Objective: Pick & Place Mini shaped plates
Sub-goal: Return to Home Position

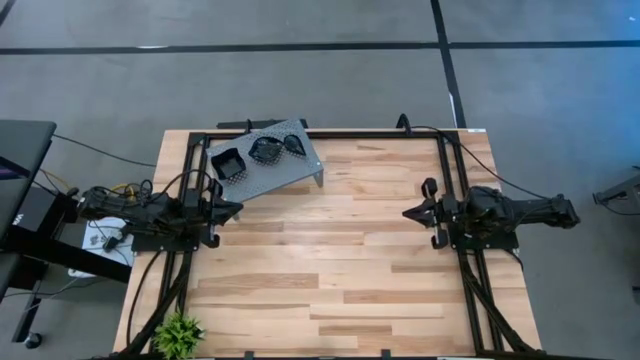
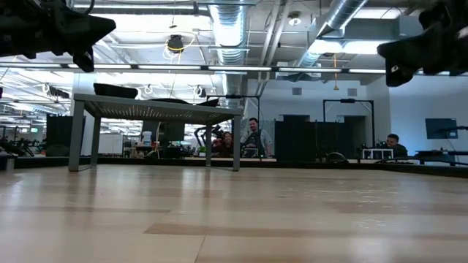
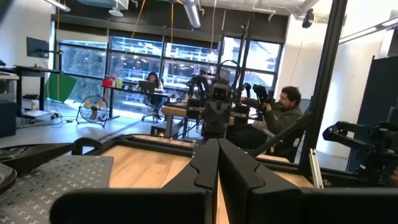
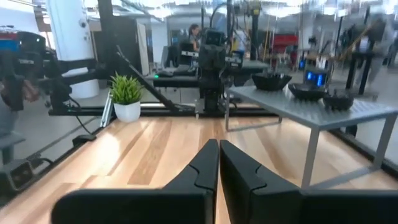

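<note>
Left jaws are pinched fully together with nothing in them, up over the left side of the worktop (image 1: 330, 250). Right jaws, same deal: closed and empty, over the right side, facing the left ones. Farther back on the left stands the grey perforated shelf (image 1: 282, 173). The black mini plates sit on it in a row: a square one (image 1: 229, 163), a scalloped one (image 1: 266, 151), a leaf one (image 1: 296, 146). Way beyond the worktop, people (image 2: 252, 135) sit at desks.

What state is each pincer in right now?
Left pincer: closed, holding nothing.
Right pincer: closed, holding nothing.
</note>
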Available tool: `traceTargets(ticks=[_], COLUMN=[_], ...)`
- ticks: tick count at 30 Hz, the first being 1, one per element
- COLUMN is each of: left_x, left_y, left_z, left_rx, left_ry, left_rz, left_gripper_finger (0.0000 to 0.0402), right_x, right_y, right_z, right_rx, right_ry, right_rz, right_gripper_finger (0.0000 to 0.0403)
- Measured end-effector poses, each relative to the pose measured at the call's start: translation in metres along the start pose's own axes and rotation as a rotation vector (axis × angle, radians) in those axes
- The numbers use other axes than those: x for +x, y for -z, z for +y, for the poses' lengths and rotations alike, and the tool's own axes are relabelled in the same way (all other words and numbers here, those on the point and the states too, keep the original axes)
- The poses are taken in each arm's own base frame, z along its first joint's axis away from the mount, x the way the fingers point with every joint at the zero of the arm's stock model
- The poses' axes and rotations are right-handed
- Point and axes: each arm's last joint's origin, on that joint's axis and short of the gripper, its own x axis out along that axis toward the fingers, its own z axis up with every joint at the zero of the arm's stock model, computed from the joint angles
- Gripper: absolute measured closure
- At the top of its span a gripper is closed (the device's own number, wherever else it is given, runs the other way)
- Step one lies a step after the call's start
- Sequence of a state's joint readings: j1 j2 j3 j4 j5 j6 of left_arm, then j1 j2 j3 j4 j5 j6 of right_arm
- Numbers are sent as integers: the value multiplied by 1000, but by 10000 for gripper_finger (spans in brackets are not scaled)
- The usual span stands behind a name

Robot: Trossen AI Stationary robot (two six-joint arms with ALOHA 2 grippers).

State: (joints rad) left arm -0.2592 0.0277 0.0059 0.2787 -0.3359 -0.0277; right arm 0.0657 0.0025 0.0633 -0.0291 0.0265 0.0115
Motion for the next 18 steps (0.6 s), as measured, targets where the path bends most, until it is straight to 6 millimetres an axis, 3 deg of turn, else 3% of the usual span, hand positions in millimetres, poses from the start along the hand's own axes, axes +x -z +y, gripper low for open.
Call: traceTargets(ticks=[2, 18], left_x=[0, 0], left_y=[0, 0], left_z=[0, 0], left_rx=[0, 0], left_ry=[0, 0], left_rz=[0, 1], left_gripper_finger=[389, 389], right_x=[3, 4], right_y=[12, 14], right_z=[0, -2], right_rx=[-34, 16], right_ry=[-2, 21], right_rz=[-24, 5], right_gripper_finger=[393, 393])
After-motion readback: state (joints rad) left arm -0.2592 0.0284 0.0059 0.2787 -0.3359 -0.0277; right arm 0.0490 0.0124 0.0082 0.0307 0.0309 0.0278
